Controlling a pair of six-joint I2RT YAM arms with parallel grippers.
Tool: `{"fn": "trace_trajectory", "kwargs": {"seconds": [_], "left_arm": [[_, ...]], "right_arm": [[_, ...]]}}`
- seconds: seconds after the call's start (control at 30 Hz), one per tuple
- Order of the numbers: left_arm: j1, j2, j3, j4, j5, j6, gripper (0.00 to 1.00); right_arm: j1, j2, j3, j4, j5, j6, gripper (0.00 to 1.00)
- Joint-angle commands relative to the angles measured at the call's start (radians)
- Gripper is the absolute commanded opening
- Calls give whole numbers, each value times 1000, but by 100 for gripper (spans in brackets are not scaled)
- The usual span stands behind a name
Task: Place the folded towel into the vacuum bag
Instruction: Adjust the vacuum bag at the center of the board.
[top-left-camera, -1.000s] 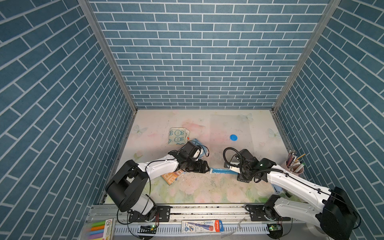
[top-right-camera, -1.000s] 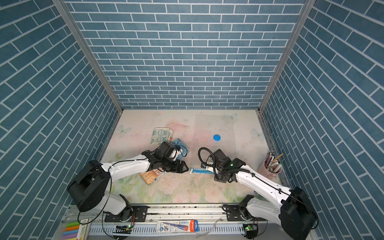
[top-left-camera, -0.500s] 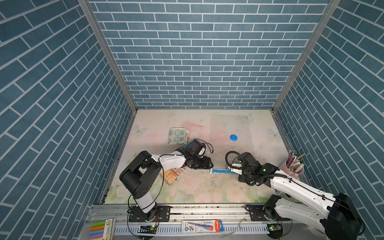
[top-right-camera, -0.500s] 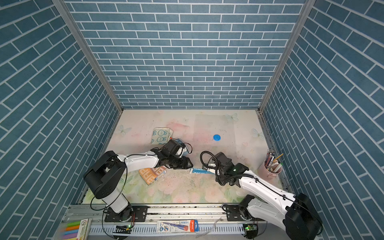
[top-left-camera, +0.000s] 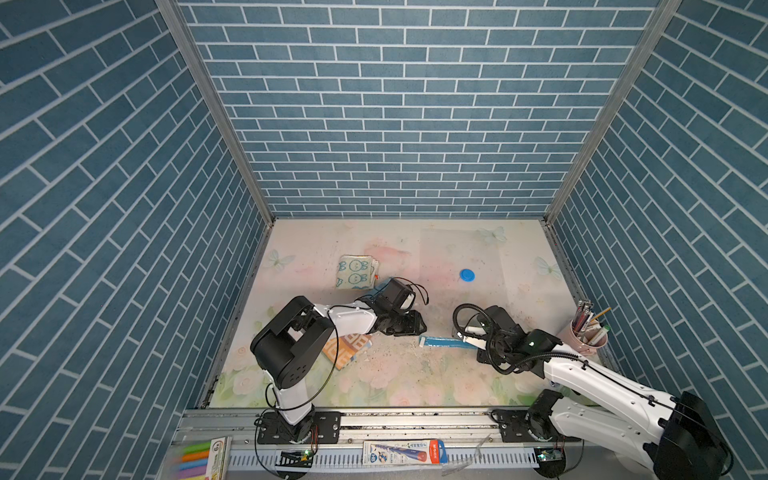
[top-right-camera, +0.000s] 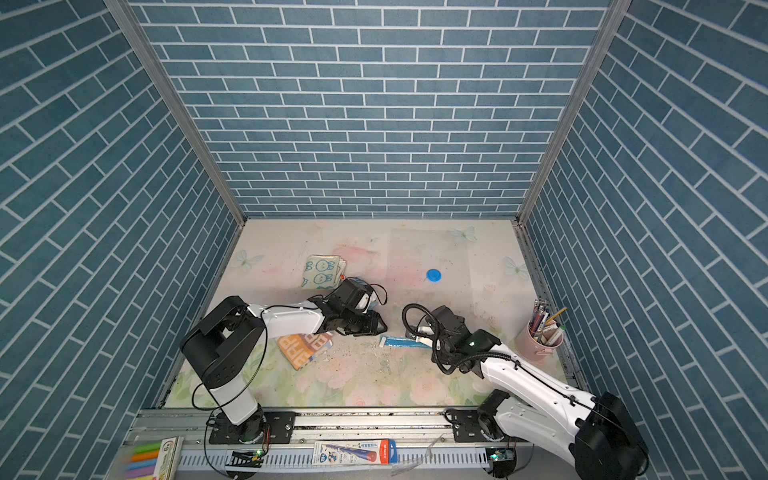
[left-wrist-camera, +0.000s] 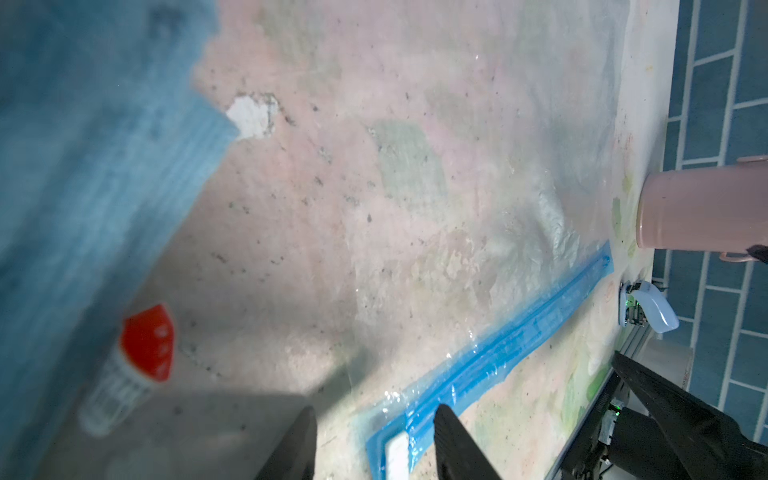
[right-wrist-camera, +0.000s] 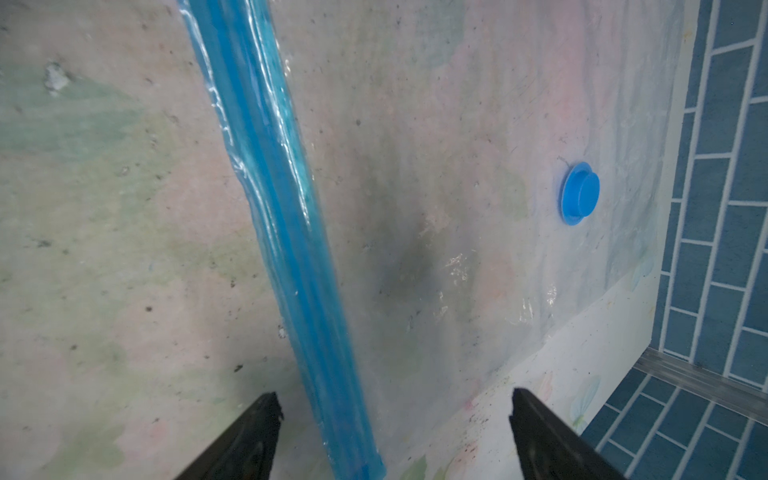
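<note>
Vacuum bag (top-left-camera: 457, 249) lies flat on the floral table (top-left-camera: 395, 386), a little right of the middle. It reaches from the far part of the table toward the two grippers. It is clear, so the table pattern shows through it. Its round blue valve cap (top-left-camera: 467, 274) sits on it about halfway along. Its blue zip strip (top-left-camera: 444, 341) runs left to right along the near end.

At the left end of the strip is the left gripper (left-wrist-camera: 370, 449), low over the table. In the left wrist view its two black fingers (left-wrist-camera: 291, 444) stand partly apart. The corner of the bag with a small white tab (left-wrist-camera: 397, 457) is between them. One finger overlaps the blue strip, but the plastic is not pinched.

At the right part of the strip is the right gripper (right-wrist-camera: 395, 436). Its jaws stand wide apart. The strip passes between them, closer to one finger, and they hold nothing.

One folded towel (top-left-camera: 355, 272) with a rabbit pattern lies left of the bag, beyond the left gripper and outside the bag. An orange patterned towel (top-left-camera: 345, 349) lies in the near left part, partly under the left arm. A blurred blue cloth (left-wrist-camera: 83, 166) fills one side of the left wrist view. A pink pen cup (top-left-camera: 582, 336) stands by the right wall, just right of the strip.
</note>
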Motion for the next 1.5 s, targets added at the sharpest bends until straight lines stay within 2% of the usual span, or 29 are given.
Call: {"fn": "trace_trajectory", "kwargs": {"seconds": [0.0, 0.37, 0.73, 1.0, 1.23, 1.47], "left_arm": [[-5, 32, 22, 26, -13, -4, 44], [-5, 75, 38, 74, -15, -29, 30], [-5, 68, 35, 89, -66, -50, 5], [-5, 49, 48, 64, -78, -27, 0], [-3, 25, 104, -26, -108, 41, 0], [48, 7, 133, -79, -98, 64, 0]], "right_arm": [[3, 6, -2, 15, 10, 16, 88], [2, 6, -8, 19, 21, 15, 89], [2, 24, -11, 37, 27, 15, 89], [1, 14, -14, 62, 34, 22, 89], [0, -6, -2, 76, -7, 53, 89], [-11, -36, 12, 88, -62, 95, 87]]}}
